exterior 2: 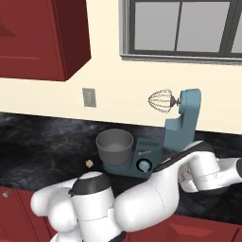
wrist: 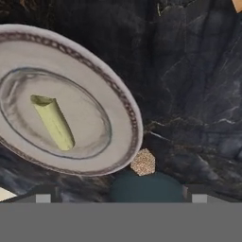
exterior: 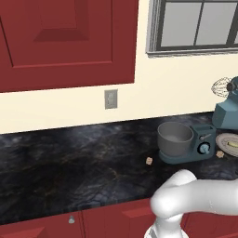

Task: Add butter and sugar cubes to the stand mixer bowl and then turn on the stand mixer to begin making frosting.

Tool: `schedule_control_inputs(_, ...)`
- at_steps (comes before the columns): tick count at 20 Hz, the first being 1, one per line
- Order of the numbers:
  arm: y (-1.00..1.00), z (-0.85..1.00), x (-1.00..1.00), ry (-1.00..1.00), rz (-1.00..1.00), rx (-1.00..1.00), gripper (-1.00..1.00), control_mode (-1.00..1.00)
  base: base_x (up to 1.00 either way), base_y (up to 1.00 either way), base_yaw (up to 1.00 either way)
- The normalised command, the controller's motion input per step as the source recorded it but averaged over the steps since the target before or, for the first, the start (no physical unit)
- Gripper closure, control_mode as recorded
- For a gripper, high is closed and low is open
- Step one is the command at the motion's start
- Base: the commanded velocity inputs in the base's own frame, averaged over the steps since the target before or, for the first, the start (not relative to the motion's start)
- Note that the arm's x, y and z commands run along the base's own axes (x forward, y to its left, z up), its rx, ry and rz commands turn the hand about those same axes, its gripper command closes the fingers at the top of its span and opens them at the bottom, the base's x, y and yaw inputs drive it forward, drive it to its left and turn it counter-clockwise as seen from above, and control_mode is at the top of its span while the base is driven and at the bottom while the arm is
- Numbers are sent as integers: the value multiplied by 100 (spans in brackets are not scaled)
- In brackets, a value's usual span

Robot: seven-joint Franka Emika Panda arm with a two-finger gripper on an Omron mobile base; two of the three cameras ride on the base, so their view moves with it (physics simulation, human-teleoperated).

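Note:
In the hand view, the butter (wrist: 53,122), a pale yellow stick, lies on a grey plate (wrist: 116,90). One sugar cube (wrist: 142,162) rests on the counter against the plate's rim. My gripper (wrist: 120,198) hangs above them, open, nothing between its fingers. The stand mixer (exterior: 227,111) stands at the right with its head tilted up, and the grey bowl (exterior: 175,138) sits on its base beside the blue dial (exterior: 203,148). A second sugar cube (exterior: 148,161) lies left of the bowl. The right base view shows the bowl (exterior 2: 114,145), the mixer (exterior 2: 182,125), the dial (exterior 2: 142,165) and that cube (exterior 2: 88,163).
The dark marble counter (exterior: 69,162) stretches wide to the left of the mixer. The plate (exterior: 228,143) sits right of the mixer base. A wall socket (exterior: 110,99) and a window (exterior: 195,28) are behind. A small orange thing (wrist: 237,4) peeks in at a corner of the hand view.

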Motion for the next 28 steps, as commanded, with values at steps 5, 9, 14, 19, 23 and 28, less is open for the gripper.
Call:
schedule_control_inputs(5,0,-21,22,0,0,0,-100,-100,0,0,0)
schedule_control_inputs(9,0,-12,35,4,0,0,-100,-100,0,0,0)
schedule_control_inputs(14,0,-10,35,12,0,0,-100,-100,0,0,0)
schedule_control_inputs(19,-8,-18,24,13,0,0,-100,-100,0,0,0)
schedule_control_inputs(23,-22,-23,5,8,0,1,-100,-100,0,0,0)
schedule_control_inputs(28,-25,-21,6,3,0,1,-100,-100,0,0,0)
